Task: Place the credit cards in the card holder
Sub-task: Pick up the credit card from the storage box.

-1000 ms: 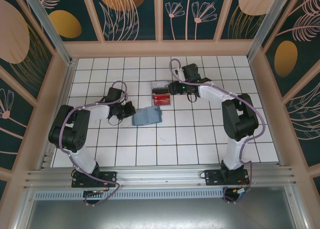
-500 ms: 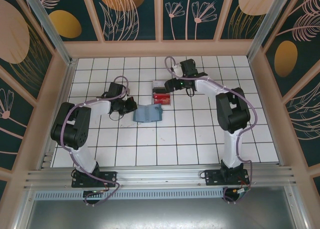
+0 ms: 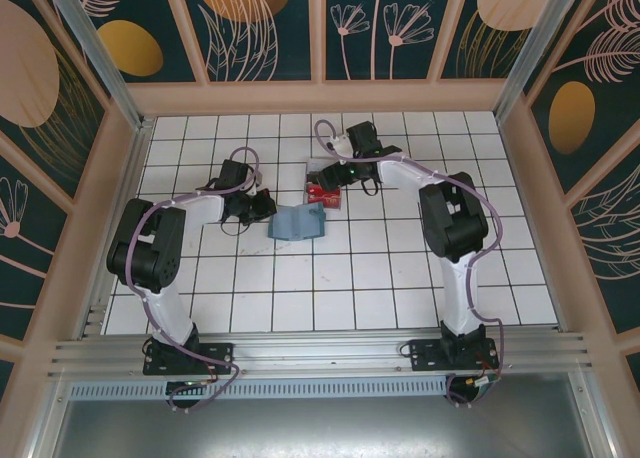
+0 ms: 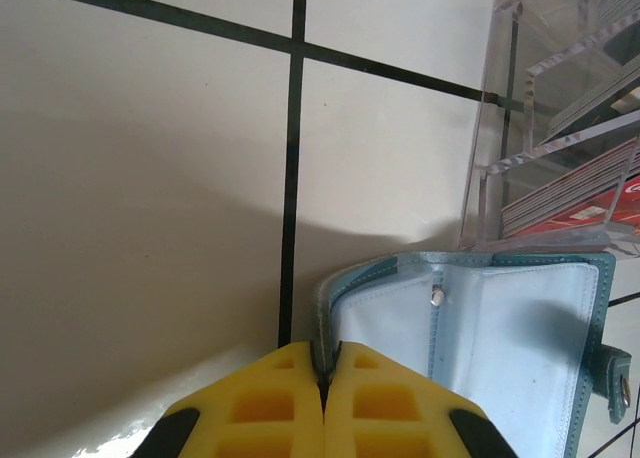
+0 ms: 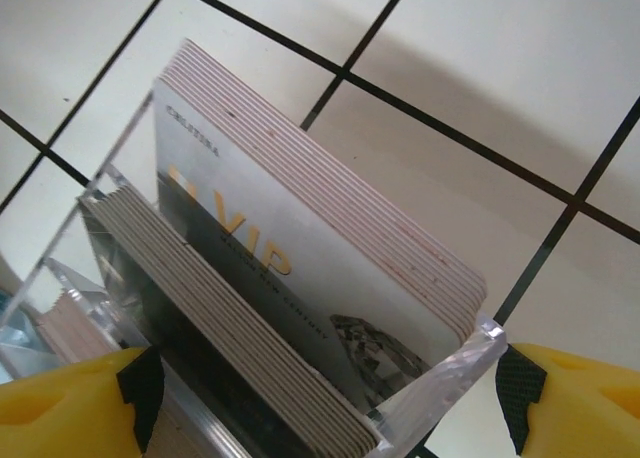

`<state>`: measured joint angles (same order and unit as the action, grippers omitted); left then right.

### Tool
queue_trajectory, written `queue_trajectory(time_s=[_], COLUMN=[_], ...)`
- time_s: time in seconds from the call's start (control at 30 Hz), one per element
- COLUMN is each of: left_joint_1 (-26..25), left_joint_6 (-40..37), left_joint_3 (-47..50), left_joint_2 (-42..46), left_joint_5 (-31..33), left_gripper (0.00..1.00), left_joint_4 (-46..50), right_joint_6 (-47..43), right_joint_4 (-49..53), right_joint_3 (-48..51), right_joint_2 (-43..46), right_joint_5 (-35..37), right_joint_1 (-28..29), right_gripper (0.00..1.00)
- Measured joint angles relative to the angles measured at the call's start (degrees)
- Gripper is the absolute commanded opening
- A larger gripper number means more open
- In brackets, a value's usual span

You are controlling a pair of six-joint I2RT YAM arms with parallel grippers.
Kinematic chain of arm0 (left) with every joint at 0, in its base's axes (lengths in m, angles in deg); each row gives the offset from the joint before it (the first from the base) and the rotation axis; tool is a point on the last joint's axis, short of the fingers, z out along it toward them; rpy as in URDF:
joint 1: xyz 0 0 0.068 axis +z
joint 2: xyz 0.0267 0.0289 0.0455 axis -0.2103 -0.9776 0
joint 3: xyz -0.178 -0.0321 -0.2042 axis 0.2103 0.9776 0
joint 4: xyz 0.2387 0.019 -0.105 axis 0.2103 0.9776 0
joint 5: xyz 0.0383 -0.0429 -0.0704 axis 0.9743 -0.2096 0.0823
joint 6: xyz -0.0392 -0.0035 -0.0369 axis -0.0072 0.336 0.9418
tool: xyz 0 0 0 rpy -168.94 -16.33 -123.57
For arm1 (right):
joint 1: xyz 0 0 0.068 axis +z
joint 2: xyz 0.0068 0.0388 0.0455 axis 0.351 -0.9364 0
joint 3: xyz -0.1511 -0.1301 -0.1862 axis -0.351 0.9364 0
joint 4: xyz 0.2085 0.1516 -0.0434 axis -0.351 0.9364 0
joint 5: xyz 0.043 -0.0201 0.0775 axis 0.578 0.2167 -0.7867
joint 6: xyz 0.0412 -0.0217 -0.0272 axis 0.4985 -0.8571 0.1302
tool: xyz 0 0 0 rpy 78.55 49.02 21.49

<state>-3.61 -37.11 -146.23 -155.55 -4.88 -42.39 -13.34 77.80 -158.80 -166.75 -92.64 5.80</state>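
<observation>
The top view gives the layout: the card holder [image 3: 298, 221] lies open on the white tiled table [image 3: 380, 278], long axis running left to right, just near of the clear tray [image 3: 318, 168] that holds the credit cards [image 3: 322, 192]. The left gripper [image 3: 262, 208] is at the holder's left end and the right gripper [image 3: 332, 174] is at the tray's right side. The left wrist view adds what the top view cannot: the yellow fingers [image 4: 270, 408] are pressed together on the holder's teal left edge, its pale blue inside facing up, with a snap stud and a closing tab at the far end. The right wrist view shows the cards standing on edge in packed rows, a silver card marked VIP facing out, their long edges running diagonally from upper left to lower right. That gripper's jaws stand wide, one yellow finger over the tray's front rows, the other just past its right edge; I cannot tell whether they touch it.
</observation>
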Motion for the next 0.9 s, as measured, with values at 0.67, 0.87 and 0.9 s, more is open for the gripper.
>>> queue_trajectory(time_s=[0.67, 0.87, 0.9], left_joint_1=[0.00, 0.00, 0.00], left_joint_6=[0.00, 0.00, 0.00], left_joint_3=[-0.02, -0.02, -0.02], left_joint_2=[0.00, 0.00, 0.00], left_joint_5=[0.02, 0.00, 0.00], left_gripper=[0.00, 0.00, 0.00], left_joint_4=[-0.02, -0.02, -0.02], right_joint_6=[1.36, 2.16, 2.21], right_joint_4=[0.24, -0.52, -0.61], right_joint_3=[-4.52, -4.52, -4.52], right_joint_2=[-3.43, -3.43, -3.43], right_joint_5=[1.25, 1.25, 1.25], right_joint_1=[-0.31, -1.09, -1.20], right_gripper=[0.80, 0.77, 0.76])
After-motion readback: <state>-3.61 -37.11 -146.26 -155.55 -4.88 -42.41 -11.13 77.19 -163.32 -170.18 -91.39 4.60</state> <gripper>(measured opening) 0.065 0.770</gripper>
